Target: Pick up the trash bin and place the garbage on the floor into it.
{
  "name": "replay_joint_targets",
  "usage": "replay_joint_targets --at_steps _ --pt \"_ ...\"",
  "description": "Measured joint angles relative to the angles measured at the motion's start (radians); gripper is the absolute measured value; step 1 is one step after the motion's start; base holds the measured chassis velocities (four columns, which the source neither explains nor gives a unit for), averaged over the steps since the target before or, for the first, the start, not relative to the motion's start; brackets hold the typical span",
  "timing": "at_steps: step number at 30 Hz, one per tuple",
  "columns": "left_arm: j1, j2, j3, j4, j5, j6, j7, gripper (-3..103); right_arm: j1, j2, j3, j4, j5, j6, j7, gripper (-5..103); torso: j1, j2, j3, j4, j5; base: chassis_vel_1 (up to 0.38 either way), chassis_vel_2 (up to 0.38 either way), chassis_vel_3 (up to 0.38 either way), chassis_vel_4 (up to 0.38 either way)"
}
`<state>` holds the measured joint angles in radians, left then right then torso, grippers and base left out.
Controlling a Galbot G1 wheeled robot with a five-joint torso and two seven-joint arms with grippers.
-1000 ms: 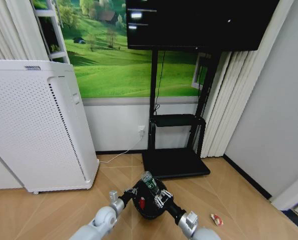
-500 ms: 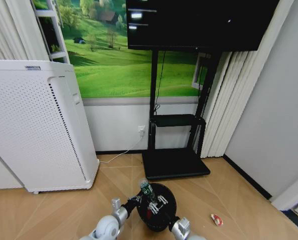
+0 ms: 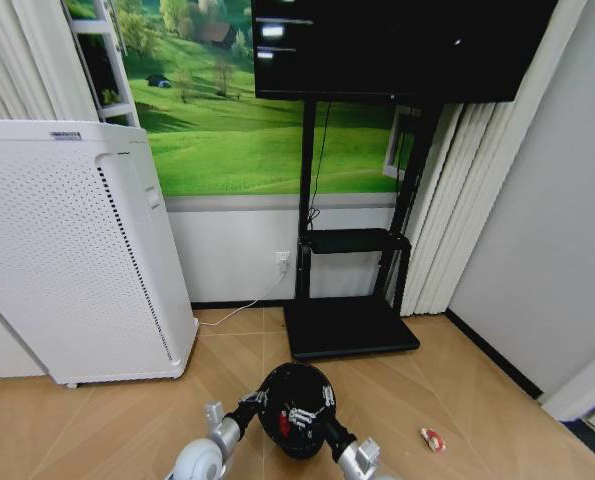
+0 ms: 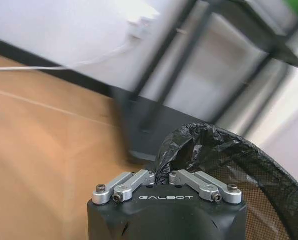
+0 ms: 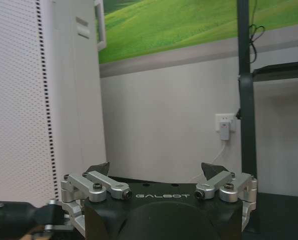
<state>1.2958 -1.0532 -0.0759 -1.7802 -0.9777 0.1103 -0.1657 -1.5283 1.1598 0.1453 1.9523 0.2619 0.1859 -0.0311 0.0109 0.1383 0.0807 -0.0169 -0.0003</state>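
**Desk:** What has each claw got?

**Photographer:** The left gripper (image 4: 161,176) is clamped tight on the liner-covered rim of the trash bin (image 3: 295,392), pinching a fold of black bag between its fingers. From the head camera that claw (image 3: 254,400) sits at the bin's left edge. The right gripper (image 5: 156,172) has its fingers spread wide with nothing between them; it (image 3: 310,414) hangs above the bin's mouth, and something red shows inside the bin just beside it.

**Desk:** And the litter?

**Photographer:** A red-and-white wrapper (image 3: 432,438) lies on the wooden floor (image 3: 457,385), well to the right of the right claw and apart from the bin. I cannot make out the bottle.

**Desk:** What crowds the scene?

**Photographer:** Just beyond both claws is the black base of the TV stand (image 3: 349,325), its posts rising to a shelf and a dark screen (image 3: 397,45). A tall white perforated appliance (image 3: 72,250) stands to the left of the left claw, its cable (image 3: 239,305) running along the floor to a wall socket (image 5: 224,129). Pale curtains (image 3: 467,220) hang to the right, and a green meadow mural (image 3: 247,130) covers the wall behind.
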Motion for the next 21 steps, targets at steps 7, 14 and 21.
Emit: replay_joint_targets --at_steps 7,14,21 --pt "0.103 0.001 -0.259 -0.089 -0.041 0.053 -0.204 7 -0.089 0.066 0.052 0.006 -0.035 -0.015 0.041 100 0.0 0.0 0.0 -0.0001 0.0003 0.0 0.0 0.0 0.0" --pt "0.196 -0.022 -0.427 -0.179 -0.125 0.078 -0.251 7 -0.102 0.095 0.067 -0.047 -0.081 -0.006 0.051 100 0.0 0.0 0.0 0.0 0.0002 -0.055 -0.053 0.035 0.034" --pt "0.288 -0.068 -0.562 -0.246 -0.124 0.07 -0.251 7 -0.087 0.1 0.097 -0.104 -0.179 -0.042 0.14 100 0.0 0.0 0.0 -0.0002 0.0003 -0.157 -0.149 0.171 0.153"
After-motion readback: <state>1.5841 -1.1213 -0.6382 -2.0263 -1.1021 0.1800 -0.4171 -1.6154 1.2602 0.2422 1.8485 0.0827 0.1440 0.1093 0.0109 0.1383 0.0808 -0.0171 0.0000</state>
